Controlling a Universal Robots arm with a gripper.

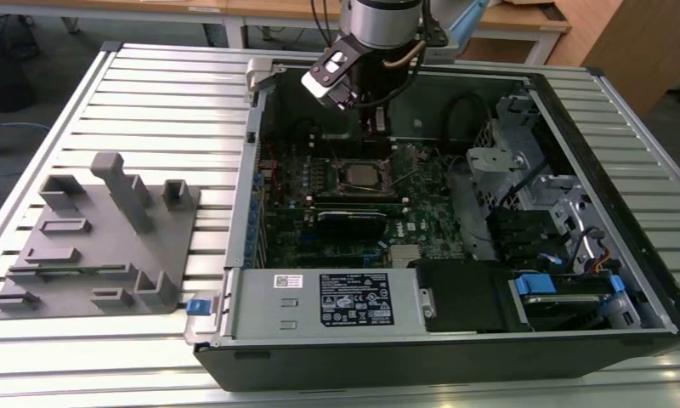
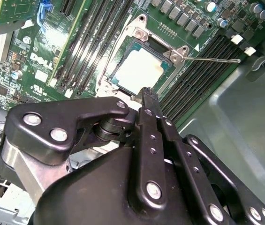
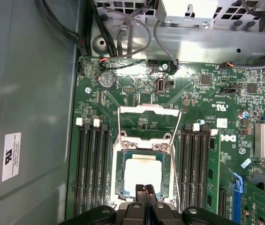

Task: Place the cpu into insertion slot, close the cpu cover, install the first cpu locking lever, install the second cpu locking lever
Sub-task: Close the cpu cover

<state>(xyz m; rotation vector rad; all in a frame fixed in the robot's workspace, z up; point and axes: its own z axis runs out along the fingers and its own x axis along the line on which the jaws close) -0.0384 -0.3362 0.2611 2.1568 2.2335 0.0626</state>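
The cpu point(image 3: 142, 172) point(image 2: 138, 69), a pale silver square, lies flat in the insertion slot point(image 3: 119, 174) point(image 1: 360, 176) on the green board. The cpu cover point(image 3: 147, 109), a thin silvery frame, stands lifted off the slot on its far side. A thin metal rod point(image 2: 212, 59) sticks out from one corner of the slot. My gripper point(image 3: 145, 188) point(image 2: 147, 92) point(image 1: 371, 127) is shut with nothing between its fingers. Its tip hangs just above the slot's near edge, beside the cpu.
Long black memory slots point(image 3: 92, 168) flank the slot on both sides. A black card point(image 1: 349, 223) lies in front of it and a power supply point(image 1: 340, 302) beyond that. The case wall point(image 3: 29, 93) is close by. A grey fixture plate point(image 1: 102, 238) sits at the exterior view's left.
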